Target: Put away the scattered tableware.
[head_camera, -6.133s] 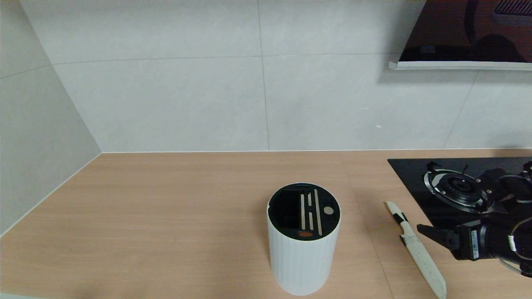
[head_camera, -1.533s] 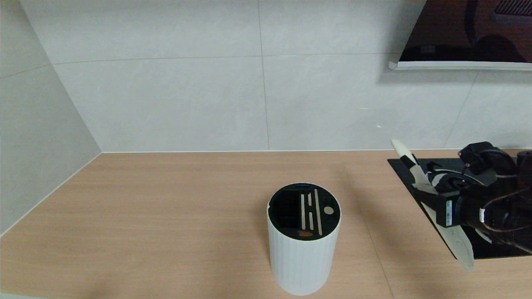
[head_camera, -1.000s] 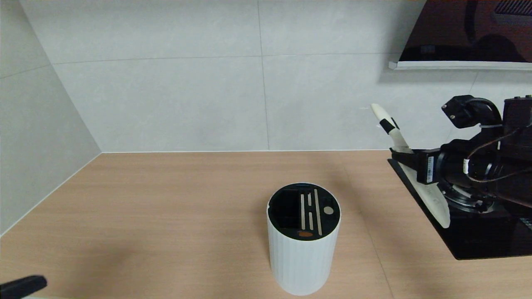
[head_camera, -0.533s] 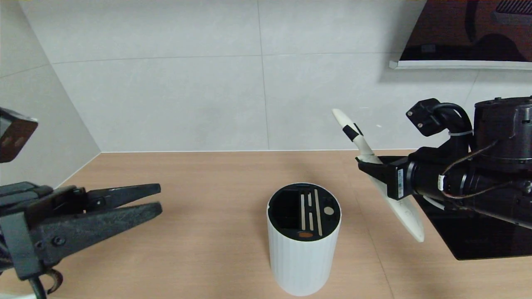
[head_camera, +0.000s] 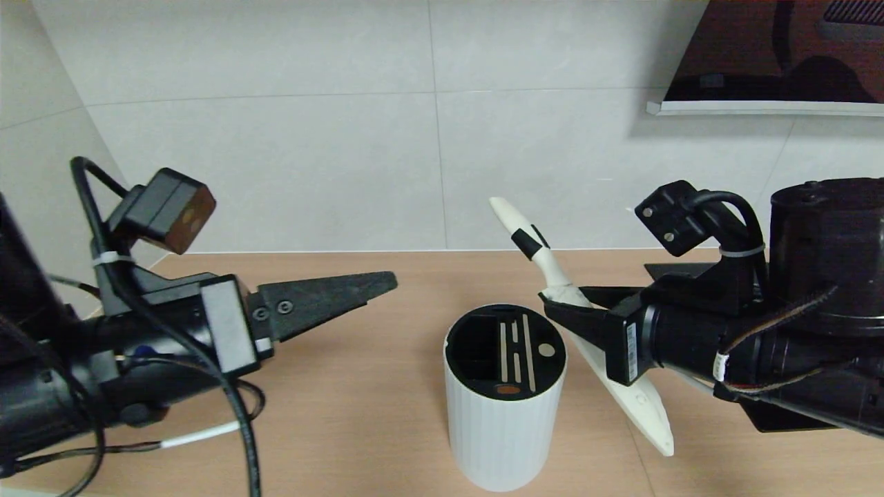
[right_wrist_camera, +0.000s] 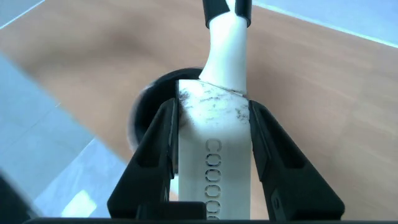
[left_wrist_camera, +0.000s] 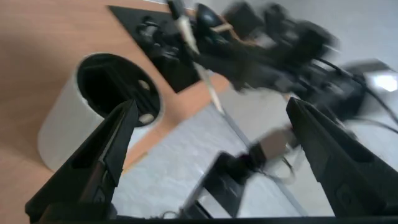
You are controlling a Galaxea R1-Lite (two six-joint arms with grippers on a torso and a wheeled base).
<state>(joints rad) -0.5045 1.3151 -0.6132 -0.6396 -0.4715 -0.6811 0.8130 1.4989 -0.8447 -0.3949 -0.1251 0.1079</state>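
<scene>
Lifted off the bench, where it lay flat between holder and hob six seconds ago, the knife [head_camera: 639, 407] has been carried leftward through the air. The left arm, absent then, has swung in from the bench's left edge.

Working across from the left, the left gripper [head_camera: 376, 284] hovers above the bench, pointing at the holder from well apart. Its wrist view shows the two fingers spread wide with nothing between them.

Next comes the white ribbed knife holder [head_camera: 503, 431], upright near the bench's front edge. The slots [head_camera: 516, 352] in its black top are all unfilled.

Just beside it on the right hangs the white knife, clamped in the right gripper [head_camera: 561, 309] where handle meets blade. It is tilted: the banded handle leans up toward the back wall, and the blade slants down toward the front edge. The tip sits lower than the holder's rim and off to its right, not over the slots. The black hob [head_camera: 777, 420] lies behind the right arm, at the bench's right end.

By my reckoning the job is about half done. The pick-up and most of the carry are finished. What's left is standing the knife tip-down, lining it up over a slot, lowering it in and letting go.
</scene>
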